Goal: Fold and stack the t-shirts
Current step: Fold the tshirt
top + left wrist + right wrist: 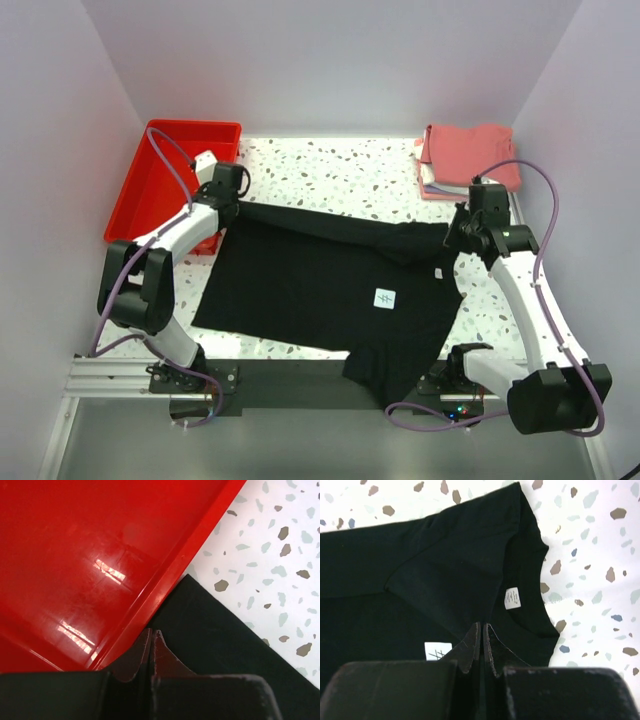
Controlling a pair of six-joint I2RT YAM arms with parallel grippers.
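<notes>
A black t-shirt point(310, 285) lies spread across the speckled table, its far edge folded over and one sleeve hanging off the near edge. My left gripper point(232, 207) is shut at the shirt's far left corner, beside the red tray. In the left wrist view its closed tips point(151, 631) meet the black cloth's point(215, 630) edge. My right gripper point(460, 238) is shut on the far right edge by the collar. In the right wrist view the black cloth point(445, 565) draws into its tips point(483, 625), below the white neck label point(512, 598). Folded t-shirts point(468, 158), salmon-red on top, are stacked at the back right.
The red plastic tray point(165, 190) stands at the back left, its rim point(165, 580) right against the shirt's corner. A white square tag point(387, 298) shows on the shirt's middle. Walls close in the table on three sides.
</notes>
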